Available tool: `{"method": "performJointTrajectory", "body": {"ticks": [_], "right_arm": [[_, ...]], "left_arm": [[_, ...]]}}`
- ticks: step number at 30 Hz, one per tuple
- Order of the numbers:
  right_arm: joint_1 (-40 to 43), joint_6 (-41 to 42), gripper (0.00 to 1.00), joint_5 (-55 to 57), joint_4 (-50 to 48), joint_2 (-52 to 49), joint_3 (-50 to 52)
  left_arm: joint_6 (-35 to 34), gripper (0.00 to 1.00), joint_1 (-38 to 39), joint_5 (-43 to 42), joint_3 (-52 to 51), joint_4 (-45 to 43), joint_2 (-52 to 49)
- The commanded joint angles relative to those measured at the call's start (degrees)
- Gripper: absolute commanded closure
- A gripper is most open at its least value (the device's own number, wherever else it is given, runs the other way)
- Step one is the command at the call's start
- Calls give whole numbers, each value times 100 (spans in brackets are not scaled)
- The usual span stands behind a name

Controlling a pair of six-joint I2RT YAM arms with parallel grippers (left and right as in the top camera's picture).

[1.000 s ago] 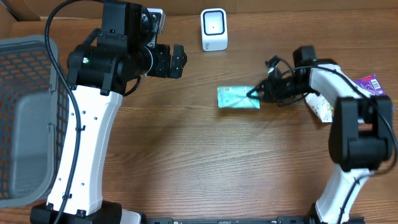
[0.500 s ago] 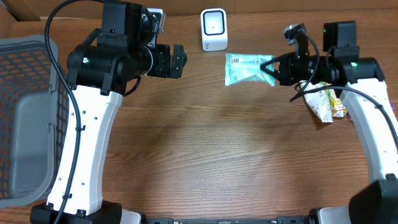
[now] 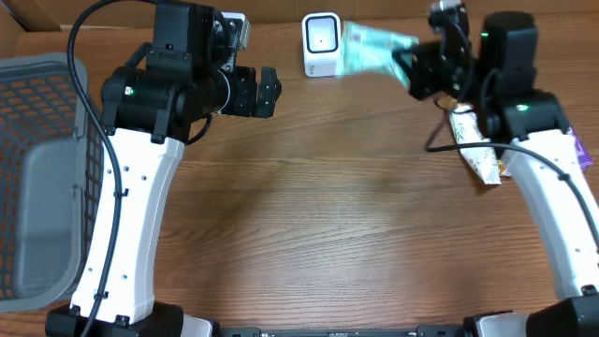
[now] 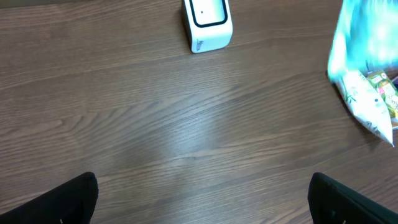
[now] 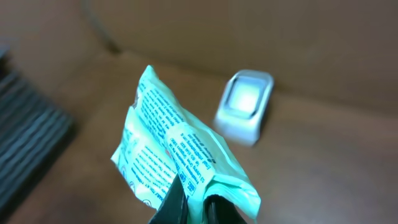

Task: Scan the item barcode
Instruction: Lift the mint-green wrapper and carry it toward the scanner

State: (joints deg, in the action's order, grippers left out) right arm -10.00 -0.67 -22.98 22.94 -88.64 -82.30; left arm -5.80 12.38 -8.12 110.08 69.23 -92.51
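Observation:
My right gripper [image 3: 404, 58] is shut on one end of a mint-green packet [image 3: 370, 47], which hangs in the air just right of the white scanner [image 3: 322, 44] at the back of the table. In the right wrist view the packet [image 5: 174, 149] shows printed text and is pinched in my right gripper [image 5: 196, 208], with the scanner [image 5: 245, 106] beyond it. No barcode is clear in this view. My left gripper [image 3: 270, 92] hovers open and empty left of the scanner. Its dark fingertips [image 4: 62, 202] stand wide apart over bare wood.
A grey mesh basket [image 3: 37, 168] stands at the left edge. A white and green snack pouch [image 3: 479, 154] lies at the right, and a purple packet [image 3: 573, 140] lies beyond it. The left wrist view shows the scanner [image 4: 207, 25] and the pouch [image 4: 367, 102].
My right gripper has lifted the green packet off the table and carried it back and up, to just right of the scanner. The left arm has not moved.

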Motion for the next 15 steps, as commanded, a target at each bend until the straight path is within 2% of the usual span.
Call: {"method": "performJointTrajectory", "body": {"ticks": [1,4,6,10,15], "right_arm": [[-575,188,96,2983,-568,105,-142],[-1086,-807,96,4684,-1268,-125,-142],[-1318,-1659,96,5268,-1624,-341,-140],[-1513,-4004,96,5318,-2131,-826,-140],[-1602,-5890,96,5362,-3198,-1600,-140]], "left_arm": [[63,0,2,-44,17,-7,-50],[63,0,2,-44,17,-7,-50],[63,0,2,-44,17,-7,-50],[66,0,2,-44,17,-7,-50],[63,1,2,-44,17,-7,-50]]}}
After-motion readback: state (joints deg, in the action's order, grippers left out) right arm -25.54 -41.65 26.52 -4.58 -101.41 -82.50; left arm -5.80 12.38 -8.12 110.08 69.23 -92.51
